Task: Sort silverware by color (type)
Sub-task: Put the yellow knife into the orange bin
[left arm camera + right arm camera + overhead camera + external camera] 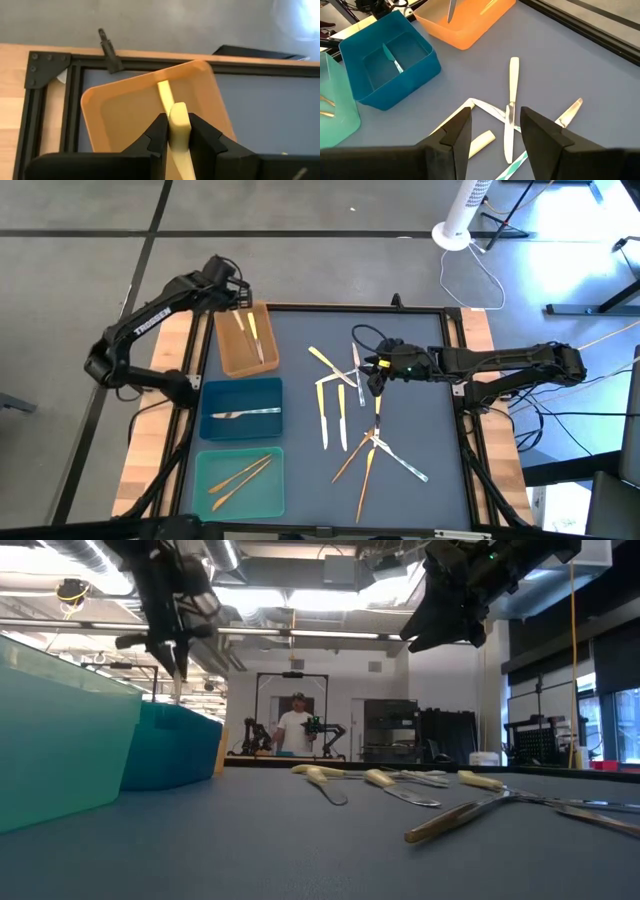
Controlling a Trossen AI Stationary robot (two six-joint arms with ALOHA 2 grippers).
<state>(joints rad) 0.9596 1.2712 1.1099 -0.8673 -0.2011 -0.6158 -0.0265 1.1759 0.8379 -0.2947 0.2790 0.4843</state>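
High view. My left gripper (243, 302) hangs over the far end of the brown tray (228, 352), which already holds one yellow-handled utensil (252, 332). My right gripper (375, 380) hovers above the loose silverware (345, 405) scattered on the grey table (440, 380): yellow-handled pieces to the tray side, orange-gold and silver pieces crossing nearer the table's front. The blue tray (240, 395) carries one silver utensil (245, 413); the teal tray (240, 490) carries two orange-gold utensils (240, 477).

Low view. Yellow-handled pieces (390, 783) lie flat on the table, and an orange-gold handle (445, 825) points toward the camera. Both of my grippers hang above the surface. A person (297, 727) stands in the room behind.

Left wrist view. My left fingers (205, 140) are closed on a yellow-handled utensil (179, 132), gripped by its handle above the brown tray (115, 120).

Right wrist view. My right fingers (545, 140) stand apart, holding nothing, above a yellow-handled knife (511, 100) and the crossed pieces beside it. The blue tray (415, 70) and the brown tray (470, 25) lie beyond.
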